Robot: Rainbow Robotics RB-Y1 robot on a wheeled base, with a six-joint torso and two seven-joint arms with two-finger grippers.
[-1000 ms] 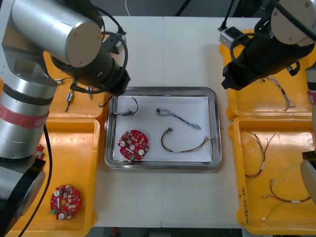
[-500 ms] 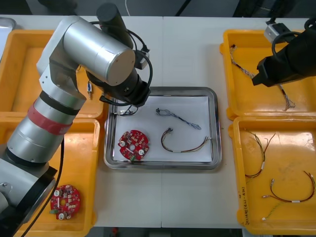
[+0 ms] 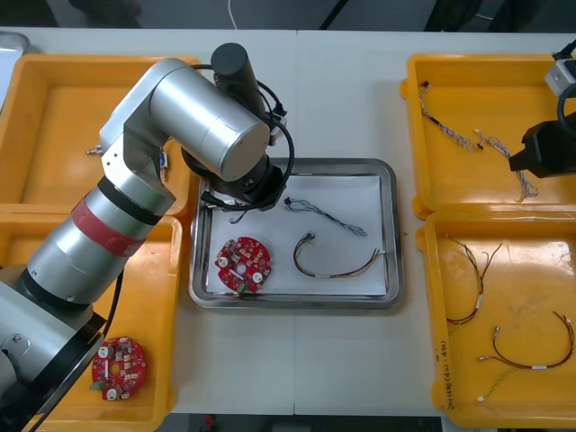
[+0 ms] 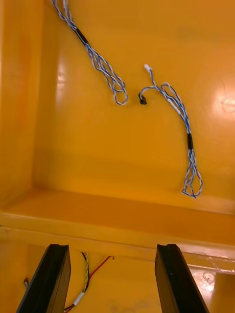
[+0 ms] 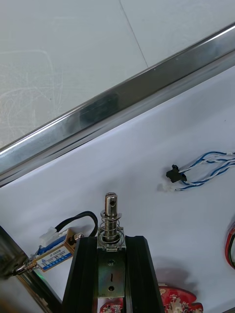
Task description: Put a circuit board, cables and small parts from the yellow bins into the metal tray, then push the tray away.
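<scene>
My left gripper [image 5: 111, 238] is shut on a small metal part [image 5: 110, 211], a pin with a spring, just above the white inside of the metal tray [image 3: 389, 225] near its far left corner. The left arm [image 3: 220, 135] covers that corner in the front view. In the tray lie a red circuit board [image 3: 243, 264], a blue and white cable [image 3: 324, 214], a red and yellow cable [image 3: 337, 263] and another small metal part with a black wire [image 5: 73, 222]. My right gripper [image 4: 111, 249] stands open over the far right bin, holding nothing.
The far left yellow bin [image 3: 54, 135] holds small metal parts [image 3: 162, 160]. Another circuit board [image 3: 119, 366] lies in the near left bin. Blue and white cables [image 4: 183, 127] lie in the far right bin, red and yellow cables [image 3: 477, 288] in the near right bin.
The left arm swung from the far left bin to the tray's far left corner, carrying the small metal part. The right arm drew back toward the right edge.
</scene>
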